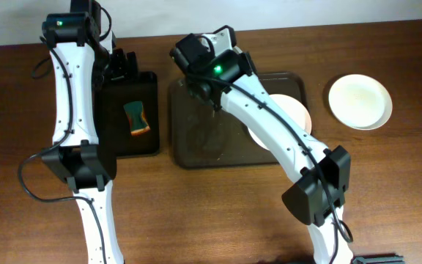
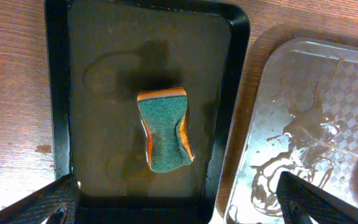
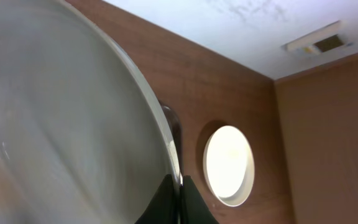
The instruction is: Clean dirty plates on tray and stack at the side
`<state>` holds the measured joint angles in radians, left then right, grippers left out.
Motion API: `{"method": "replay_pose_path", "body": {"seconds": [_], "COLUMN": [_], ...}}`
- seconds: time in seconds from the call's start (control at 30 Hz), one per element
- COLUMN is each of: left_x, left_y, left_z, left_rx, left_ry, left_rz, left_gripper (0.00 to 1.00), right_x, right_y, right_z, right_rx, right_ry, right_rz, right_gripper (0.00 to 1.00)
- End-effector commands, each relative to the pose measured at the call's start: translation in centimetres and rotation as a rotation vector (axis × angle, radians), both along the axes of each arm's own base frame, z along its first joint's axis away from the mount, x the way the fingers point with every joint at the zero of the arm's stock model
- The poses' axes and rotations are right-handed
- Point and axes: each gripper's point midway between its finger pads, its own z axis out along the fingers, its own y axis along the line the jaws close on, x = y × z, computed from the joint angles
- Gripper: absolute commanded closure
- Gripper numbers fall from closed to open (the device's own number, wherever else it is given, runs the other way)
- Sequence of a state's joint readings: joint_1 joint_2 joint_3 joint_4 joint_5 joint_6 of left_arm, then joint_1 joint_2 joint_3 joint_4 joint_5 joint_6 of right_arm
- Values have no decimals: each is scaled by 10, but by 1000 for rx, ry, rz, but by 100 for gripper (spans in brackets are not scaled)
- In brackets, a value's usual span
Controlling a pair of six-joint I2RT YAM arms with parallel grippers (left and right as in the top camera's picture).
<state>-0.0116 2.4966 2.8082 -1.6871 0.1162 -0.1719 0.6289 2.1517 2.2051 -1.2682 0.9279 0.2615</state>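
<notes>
A white plate (image 1: 295, 116) is held over the wet brown tray (image 1: 196, 147), partly hidden under my right arm. My right gripper (image 3: 179, 193) is shut on that plate's rim; the plate (image 3: 61, 124) fills the left of the right wrist view. Another white plate (image 1: 360, 101) lies on the table to the right and also shows in the right wrist view (image 3: 229, 165). A green and orange sponge (image 1: 136, 119) lies in the black tray (image 1: 149, 139). My left gripper (image 2: 179, 205) is open and empty above that tray's far end, with the sponge (image 2: 165, 130) nearer to me.
The brown tray (image 2: 303, 112) has streaks of dirty water on it. The black tray (image 2: 55, 93) has a wet film. The two trays sit side by side with a narrow strip of wooden table between them.
</notes>
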Motion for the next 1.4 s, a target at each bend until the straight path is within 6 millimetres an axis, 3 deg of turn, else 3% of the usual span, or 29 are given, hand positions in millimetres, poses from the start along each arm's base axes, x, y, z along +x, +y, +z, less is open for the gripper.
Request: {"method": "replay_pose_path", "body": {"seconds": [0.0, 0.13, 0.27, 0.33, 0.4, 0.47, 0.53, 0.6, 0.7, 0.77, 0.87, 0.9, 0.97, 1.03, 1.07, 1.1, 1.13, 1.17, 1.23, 1.27, 1.3, 1.37], "left_x": [1, 1, 1, 1, 1, 1, 1, 1, 1, 1, 1, 1, 1, 1, 1, 1, 1, 1, 1, 1, 1, 1], "left_y": [1, 1, 1, 1, 1, 1, 1, 1, 1, 1, 1, 1, 1, 1, 1, 1, 1, 1, 1, 1, 1, 1], "left_z": [2, 2, 2, 2, 2, 2, 2, 2, 2, 2, 2, 2, 2, 2, 2, 2, 2, 2, 2, 2, 2, 2], "left_rx": [6, 6, 6, 6, 6, 6, 6, 6, 6, 6, 6, 6, 6, 6, 6, 6, 6, 6, 6, 6, 6, 6], "left_ry": [-8, -9, -9, -9, -9, -9, -9, -9, -9, -9, -9, -9, -9, -9, -9, -9, -9, -9, -9, -9, -9, -8], "left_rz": [-9, -9, -9, -9, -9, -9, -9, -9, -9, -9, -8, -9, -9, -9, -9, -9, -9, -8, -9, -9, -9, -9], "left_gripper": [0, 0, 0, 0, 0, 0, 0, 0, 0, 0, 0, 0, 0, 0, 0, 0, 0, 0, 0, 0, 0, 0], "right_x": [-2, -8, -10, -6, 5, 20, 27, 21, -14, -51, -96, -101, -100, -87, -82, -79, -75, -64, -56, -59, -70, -86], "right_y": [0, 5, 10, 15, 16, -20, -72, -155, -282, -366, -428, -434, -434, -416, -408, -401, -388, -362, -338, -325, -299, -262], "right_z": [32, 51, 51, 39, 5, -20, -40, -53, -61, -66, -90, -101, -136, -165, -173, -175, -175, -165, -132, -110, -83, -61], "right_rx": [-63, -178, -183, -104, 160, 394, 589, 756, 842, 891, 928, 931, 953, 1026, 1032, 1030, 1056, 1186, 1276, 1260, 1233, 1166], "right_ry": [-110, -174, -166, -128, -33, 44, 151, 216, 201, 137, 114, 115, 126, 137, 146, 159, 179, 215, 215, 212, 250, 324], "right_rz": [-17, -16, 2, 23, 15, -100, -206, -381, -675, -877, -1054, -1075, -1077, -1027, -1006, -993, -969, -902, -797, -751, -671, -598], "right_gripper": [96, 96, 96, 96, 96, 96, 96, 96, 96, 96, 96, 96, 96, 96, 87, 37, 20, 18, 19, 19, 19, 18]}}
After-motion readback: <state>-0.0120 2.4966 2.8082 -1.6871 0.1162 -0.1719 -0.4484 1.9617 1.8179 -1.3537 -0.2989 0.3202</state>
